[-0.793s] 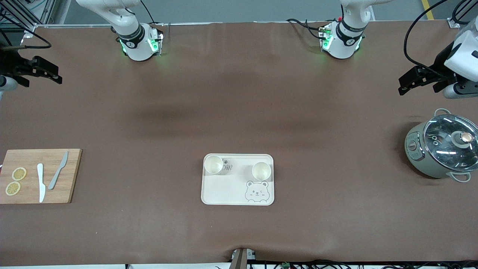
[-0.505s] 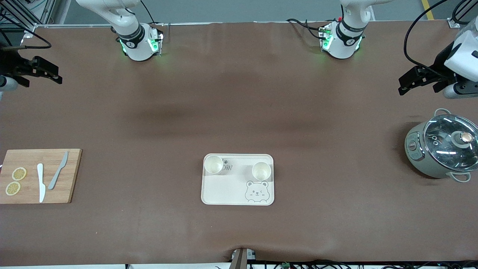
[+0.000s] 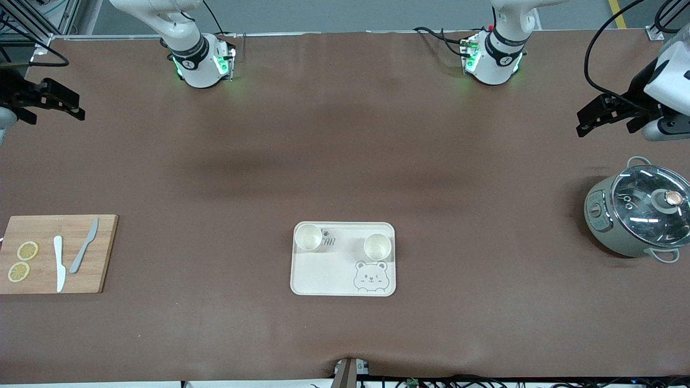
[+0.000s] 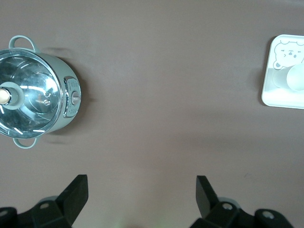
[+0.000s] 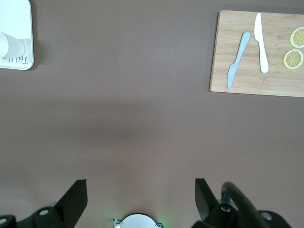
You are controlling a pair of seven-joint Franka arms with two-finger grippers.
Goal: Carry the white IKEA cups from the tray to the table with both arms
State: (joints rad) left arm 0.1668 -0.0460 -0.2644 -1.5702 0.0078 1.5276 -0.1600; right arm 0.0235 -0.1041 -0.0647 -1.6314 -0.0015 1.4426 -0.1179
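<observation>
Jaws on both arms stand spread wide and hold nothing. Left gripper (image 3: 593, 116) hangs over bare table (image 3: 345, 134) at the left arm's end, above and farther from the front camera than the lidded pot (image 3: 639, 215). Right gripper (image 3: 59, 102) hangs over bare table at the right arm's end, farther from the camera than the cutting board (image 3: 56, 253).

Both white cups stand upright on the tray (image 3: 329, 280), which lies mid-table and near the front camera, well apart from either gripper. One cup (image 3: 308, 237) sits in the tray corner toward the right arm's end; the other cup (image 3: 377, 246) sits toward the left arm's end, just above the bear drawing. Judged from this layout, each arm is nearer to the cup on its own end, and each must travel inward and toward the camera. The cups are round, so no long axis constrains the approach.

Limits of view: each wrist view cuts the tray at the frame edge, showing one cup only in part (image 4: 295, 77) (image 5: 12, 46). The right gripper is partly cut off in the front view.
</observation>
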